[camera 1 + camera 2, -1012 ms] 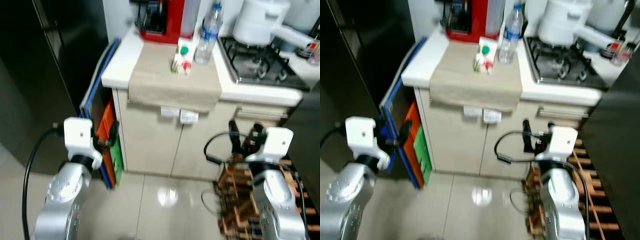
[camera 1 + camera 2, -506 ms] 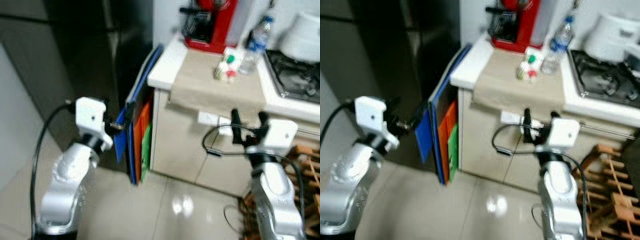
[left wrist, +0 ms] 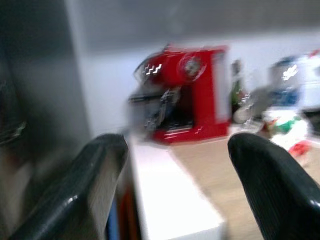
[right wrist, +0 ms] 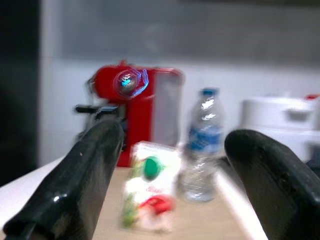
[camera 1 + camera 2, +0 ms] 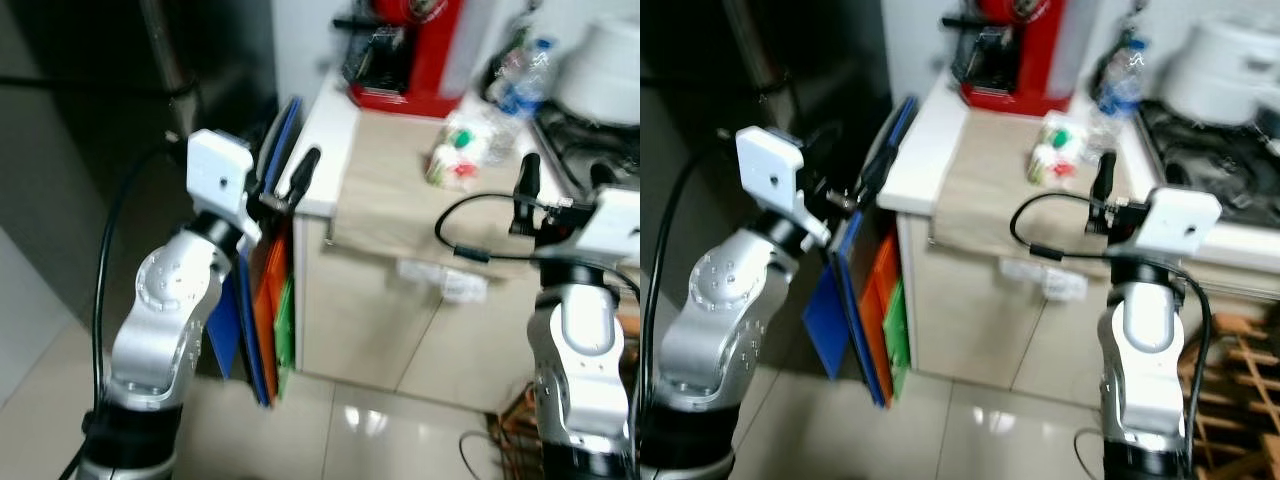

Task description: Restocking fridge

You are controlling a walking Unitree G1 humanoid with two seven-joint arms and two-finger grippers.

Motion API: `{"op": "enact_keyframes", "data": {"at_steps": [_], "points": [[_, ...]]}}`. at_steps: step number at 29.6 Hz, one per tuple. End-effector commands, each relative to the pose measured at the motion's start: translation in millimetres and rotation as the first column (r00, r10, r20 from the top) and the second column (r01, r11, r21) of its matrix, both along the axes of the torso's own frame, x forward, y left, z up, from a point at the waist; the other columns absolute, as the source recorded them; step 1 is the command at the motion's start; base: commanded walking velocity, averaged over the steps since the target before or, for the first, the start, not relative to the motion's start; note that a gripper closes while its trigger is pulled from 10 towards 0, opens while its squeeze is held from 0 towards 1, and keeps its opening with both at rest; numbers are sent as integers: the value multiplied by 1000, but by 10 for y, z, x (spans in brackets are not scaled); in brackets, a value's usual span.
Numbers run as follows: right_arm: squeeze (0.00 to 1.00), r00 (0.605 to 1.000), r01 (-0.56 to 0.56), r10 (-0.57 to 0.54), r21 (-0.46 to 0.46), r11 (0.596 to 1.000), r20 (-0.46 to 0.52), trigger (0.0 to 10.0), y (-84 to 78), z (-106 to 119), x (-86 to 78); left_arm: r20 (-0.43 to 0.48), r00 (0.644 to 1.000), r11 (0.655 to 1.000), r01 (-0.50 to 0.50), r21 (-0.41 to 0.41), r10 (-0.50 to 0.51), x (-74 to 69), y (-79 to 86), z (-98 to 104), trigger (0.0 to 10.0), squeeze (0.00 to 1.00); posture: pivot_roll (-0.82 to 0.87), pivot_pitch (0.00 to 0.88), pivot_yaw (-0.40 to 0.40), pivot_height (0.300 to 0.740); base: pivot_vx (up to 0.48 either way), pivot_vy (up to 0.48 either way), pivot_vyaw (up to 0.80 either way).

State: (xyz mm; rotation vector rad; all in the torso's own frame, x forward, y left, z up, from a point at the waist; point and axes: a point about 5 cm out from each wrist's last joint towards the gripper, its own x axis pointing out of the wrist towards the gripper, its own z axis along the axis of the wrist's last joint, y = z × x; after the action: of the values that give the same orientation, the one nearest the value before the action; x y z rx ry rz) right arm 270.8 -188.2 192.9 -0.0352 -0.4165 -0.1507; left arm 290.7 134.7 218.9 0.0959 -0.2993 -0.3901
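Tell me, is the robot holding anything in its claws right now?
Nothing is held. The left gripper and the right gripper are both open and empty, raised toward the counter where a carton and a water bottle stand.

Head cameras look down at the counter corner (image 5: 330,150); both wrist cameras face level across it, sharing the red coffee machine (image 3: 192,95).

A red coffee machine (image 5: 410,55) stands on the surface (image 5: 325,125) at 12 o'clock; blue, orange and green boards (image 5: 268,310) lean beside the cabinet at 9 o'clock.
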Motion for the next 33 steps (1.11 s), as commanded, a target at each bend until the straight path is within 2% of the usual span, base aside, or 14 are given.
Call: {"op": "enact_keyframes", "data": {"at_steps": [1, 6, 9, 11, 18, 30, 33], "points": [[0, 999, 49, -49, -13, 999, -2, 10000, -109, 13, -24, 17, 999, 1000, 29, -9, -29, -10, -88, 53, 10000, 0, -64, 0, -1, 740, 0, 0, -763], [0, 999, 51, -52, -24, 998, -4, 10000, -118, 2, -10, 17, 1000, 999, 6, -39, -5, 14, -72, 60, 10000, 0, -64, 0, -5, 740, 0, 0, -758], [0, 999, 46, -46, -27, 999, -5, 10000, -104, -6, -3, 13, 1000, 999, 7, -53, -6, 15, -72, 54, 10000, 0, -66, 0, -7, 740, 0, 0, 0], [0, 1000, 20, -21, -35, 999, -12, 10000, -60, -12, 18, 8, 1000, 995, -15, -94, 16, 15, -68, 44, 10000, 0, -69, 0, -9, 740, 401, -257, 0], [0, 1000, -10, 9, -47, 999, -21, 10000, -18, -23, 26, -14, 998, 988, -61, -139, 60, 20, -60, -7, 10000, 0, -72, 0, -14, 740, 415, -72, 0], [0, 1000, -12, 11, -55, 998, -19, 10000, -28, -19, 53, 50, 998, 992, 36, -122, -30, -28, -227, 69, 10000, 0, -74, 0, -20, 740, 420, 0, 0], [0, 1000, -14, 13, -55, 998, -18, 10000, -17, -24, 53, 41, 997, 989, 64, -132, -59, -52, -274, 57, 10000, 0, -75, 0, -18, 740, 425, 0, 0]]}}
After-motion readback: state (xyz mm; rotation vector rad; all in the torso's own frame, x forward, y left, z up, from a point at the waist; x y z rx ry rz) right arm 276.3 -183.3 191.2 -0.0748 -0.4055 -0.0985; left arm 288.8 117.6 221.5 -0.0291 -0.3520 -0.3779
